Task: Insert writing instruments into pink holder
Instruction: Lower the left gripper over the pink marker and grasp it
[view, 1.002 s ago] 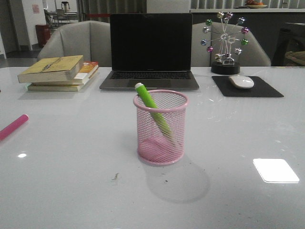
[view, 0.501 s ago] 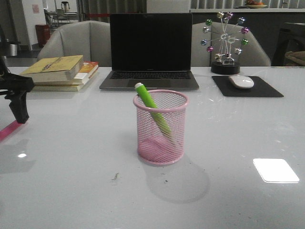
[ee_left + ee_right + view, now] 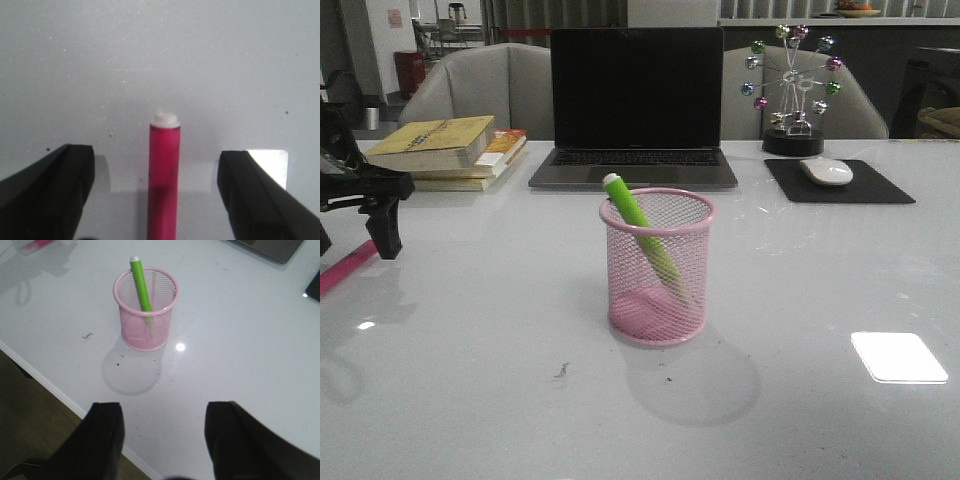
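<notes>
With 1 lime green marker [image 3: 640, 237] already leaning in the pink mesh holder [image 3: 660, 268], the magenta marker [image 3: 163, 175] lies flat at the tabletop's [image 3: 800, 300] left edge, lengthwise between the left end effector's [image 3: 155, 190] spread-apart fingers, while the right end effector [image 3: 162, 440], also spread, hangs well away.

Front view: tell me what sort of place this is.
Most likely an office or a desk set up to look like one. An open laptop sits at the back of the white table, with a mouse on a black pad and a stack of books beside it.
</notes>
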`<action>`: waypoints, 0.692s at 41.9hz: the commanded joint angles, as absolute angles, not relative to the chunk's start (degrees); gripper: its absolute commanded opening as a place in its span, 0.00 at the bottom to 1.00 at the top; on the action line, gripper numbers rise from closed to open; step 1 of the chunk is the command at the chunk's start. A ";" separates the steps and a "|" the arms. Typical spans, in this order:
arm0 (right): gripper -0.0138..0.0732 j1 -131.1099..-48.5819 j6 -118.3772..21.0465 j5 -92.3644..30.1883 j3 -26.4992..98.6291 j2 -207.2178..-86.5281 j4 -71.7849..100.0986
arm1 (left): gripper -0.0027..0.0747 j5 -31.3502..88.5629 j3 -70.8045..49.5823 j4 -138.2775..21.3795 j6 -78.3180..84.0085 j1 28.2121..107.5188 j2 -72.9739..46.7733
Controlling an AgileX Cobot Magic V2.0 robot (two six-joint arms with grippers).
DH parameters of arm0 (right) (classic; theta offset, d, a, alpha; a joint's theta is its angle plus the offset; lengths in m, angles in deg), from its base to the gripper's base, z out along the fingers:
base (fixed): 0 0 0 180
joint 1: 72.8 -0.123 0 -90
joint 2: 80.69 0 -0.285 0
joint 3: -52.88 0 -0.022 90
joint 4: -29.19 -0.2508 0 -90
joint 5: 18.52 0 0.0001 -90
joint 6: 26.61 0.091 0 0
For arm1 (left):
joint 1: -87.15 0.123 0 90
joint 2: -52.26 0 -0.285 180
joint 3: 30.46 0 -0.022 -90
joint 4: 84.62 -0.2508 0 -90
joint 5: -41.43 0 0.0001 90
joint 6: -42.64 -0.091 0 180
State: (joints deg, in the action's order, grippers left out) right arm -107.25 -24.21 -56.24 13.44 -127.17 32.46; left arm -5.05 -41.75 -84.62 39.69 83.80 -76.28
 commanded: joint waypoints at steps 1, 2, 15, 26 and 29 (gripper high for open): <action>0.71 -107.10 -24.49 -52.19 15.07 -127.02 33.40 | 0.76 -5.23 -44.63 -84.62 39.81 83.75 -74.05; 0.71 -107.10 -24.49 -52.19 15.07 -127.02 33.40 | 0.76 -5.46 -44.77 -84.62 39.81 83.75 -74.16; 0.71 -107.10 -24.49 -52.19 15.07 -127.02 33.40 | 0.63 -6.13 -45.25 -85.15 39.81 83.75 -74.30; 0.71 -107.10 -24.49 -52.19 15.07 -127.02 33.40 | 0.49 -6.51 -45.25 -85.29 39.81 83.75 -75.01; 0.71 -107.10 -24.49 -52.19 15.07 -127.02 33.40 | 0.46 -6.51 -45.25 -85.29 39.81 83.75 -75.01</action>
State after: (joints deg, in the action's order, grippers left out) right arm -107.25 -24.21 -56.24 13.44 -127.17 32.46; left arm -7.41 -43.54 -85.37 39.69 83.80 -78.01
